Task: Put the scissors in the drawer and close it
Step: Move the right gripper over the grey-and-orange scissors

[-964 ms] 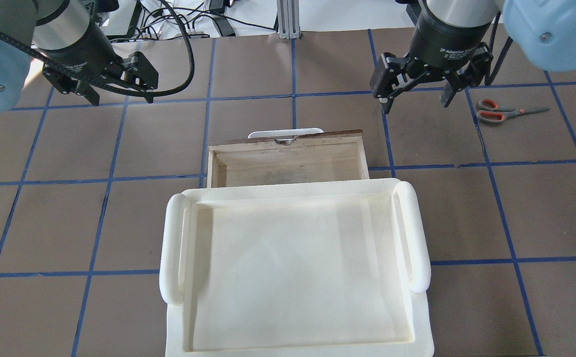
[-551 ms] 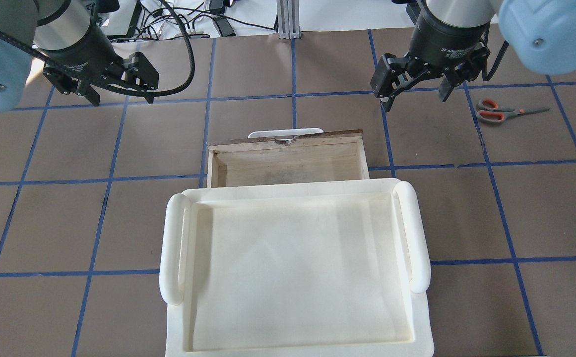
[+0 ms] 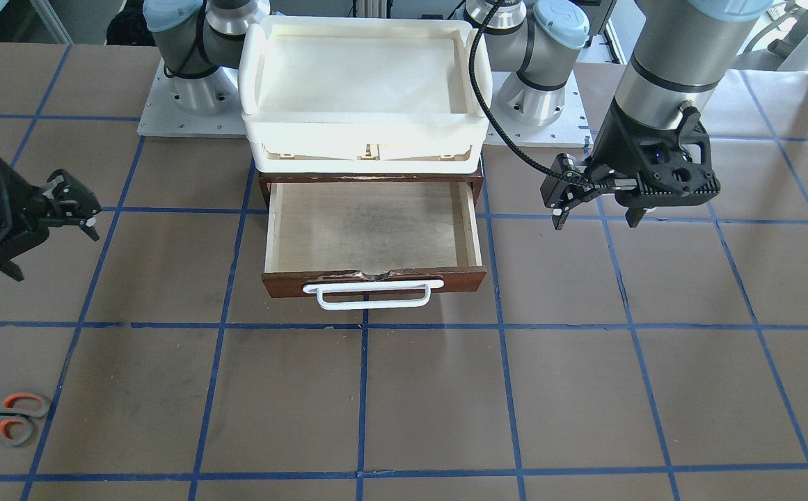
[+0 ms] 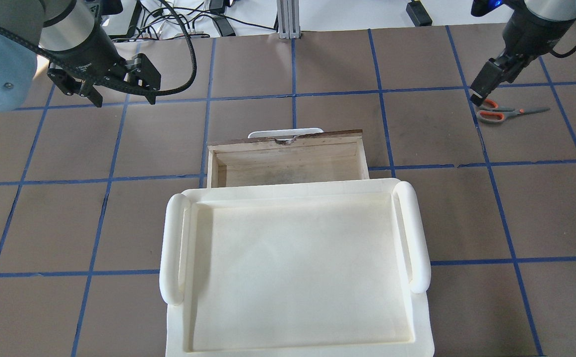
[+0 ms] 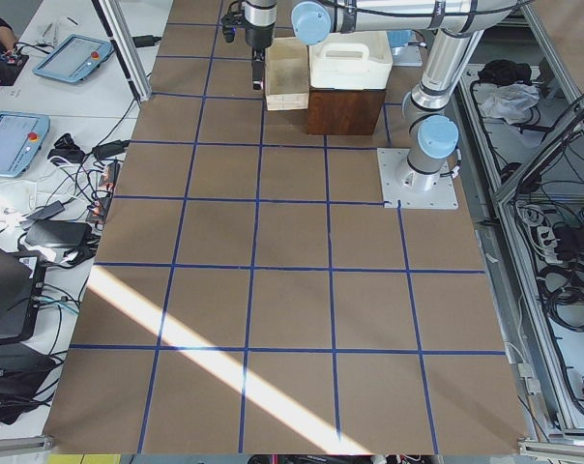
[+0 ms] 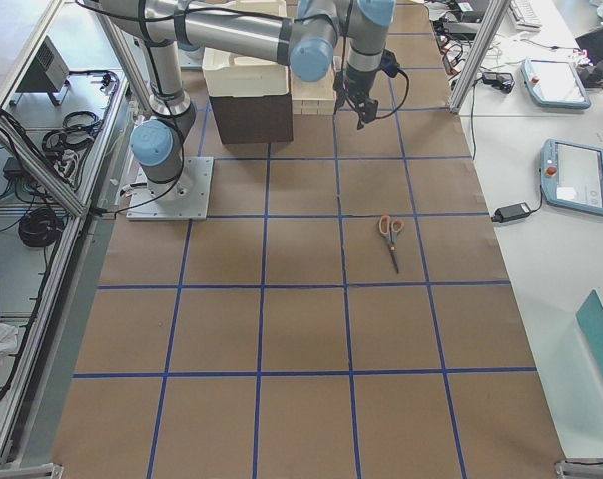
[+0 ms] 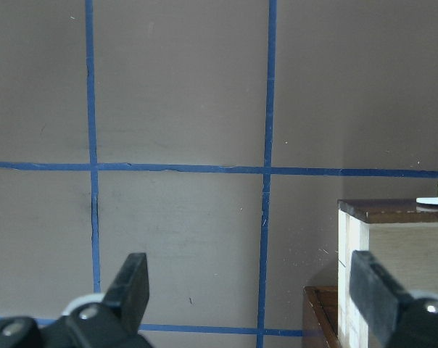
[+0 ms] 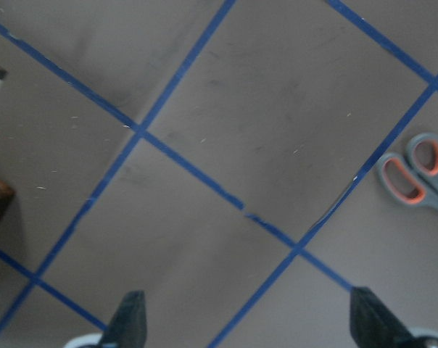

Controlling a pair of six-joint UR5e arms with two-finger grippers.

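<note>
Brown table with blue tape grid; pendants and cables on side benches. Scissors lie flat, well to the right of the open drawer. Long axis parallel to drawer front, blades pointing to robot's right, handles toward drawer. Left gripper spread; right gripper spread, high above the table

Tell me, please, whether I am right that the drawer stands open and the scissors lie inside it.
Not quite: the drawer does stand open, but it is empty. The scissors lie on the table to the robot's right of it, as the overhead exterior view shows.
</note>
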